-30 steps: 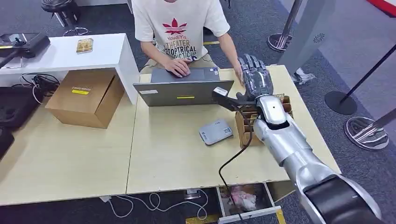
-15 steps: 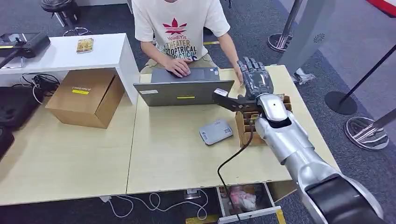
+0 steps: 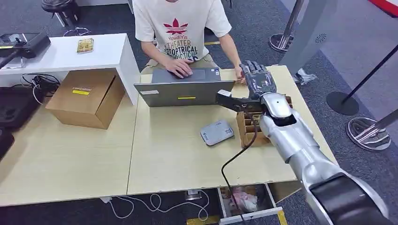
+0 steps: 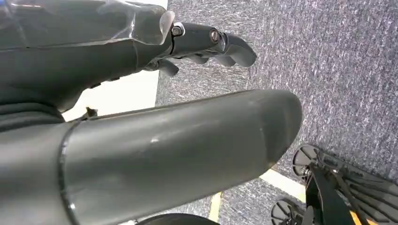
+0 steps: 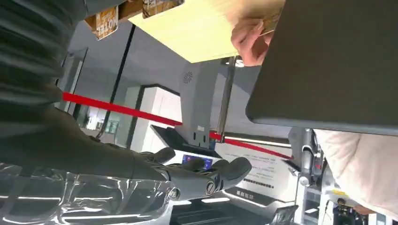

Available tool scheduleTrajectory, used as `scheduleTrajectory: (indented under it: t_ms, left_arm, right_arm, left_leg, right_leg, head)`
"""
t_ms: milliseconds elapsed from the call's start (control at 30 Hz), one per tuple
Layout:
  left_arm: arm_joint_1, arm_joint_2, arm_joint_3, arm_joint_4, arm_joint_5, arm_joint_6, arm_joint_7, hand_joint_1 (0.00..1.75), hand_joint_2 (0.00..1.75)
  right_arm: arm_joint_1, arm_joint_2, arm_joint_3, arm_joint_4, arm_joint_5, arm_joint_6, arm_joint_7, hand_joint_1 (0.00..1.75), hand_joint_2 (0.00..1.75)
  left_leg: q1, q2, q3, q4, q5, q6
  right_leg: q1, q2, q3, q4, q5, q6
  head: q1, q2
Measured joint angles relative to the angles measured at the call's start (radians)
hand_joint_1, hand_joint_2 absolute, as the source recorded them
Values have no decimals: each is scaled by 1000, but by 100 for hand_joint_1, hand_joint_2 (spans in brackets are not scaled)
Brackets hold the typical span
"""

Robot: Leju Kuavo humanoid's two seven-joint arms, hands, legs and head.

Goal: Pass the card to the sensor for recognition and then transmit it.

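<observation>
Bright even overhead light, soft shadows; wrist views blurred up close

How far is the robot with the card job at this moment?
Nothing looks finished. The right hand hovers with fingers spread just beyond the cardboard card holder, holding nothing, so no card is picked. The grey sensor lies untouched on the table. Left: grasp a card, present it to the sensor, pass it on.

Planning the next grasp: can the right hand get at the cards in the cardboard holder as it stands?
Probably yes. The right hand hovers open just beyond the cardboard holder, whose top is uncovered. The person's hand rests close by but off the holder.
</observation>
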Motion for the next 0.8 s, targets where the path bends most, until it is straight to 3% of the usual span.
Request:
scheduleTrajectory:
  t_ms: [800]
  left_arm:
    - [0,-3,0,0,11,14,4,0,0]
  right_arm:
    - [-65,43,18,108,-47,108,-10,0,175]
  left_leg:
    - [0,0,0,0,0,0]
  right_leg:
    - [0,0,0,0,0,0]
  head:
    - [0,0]
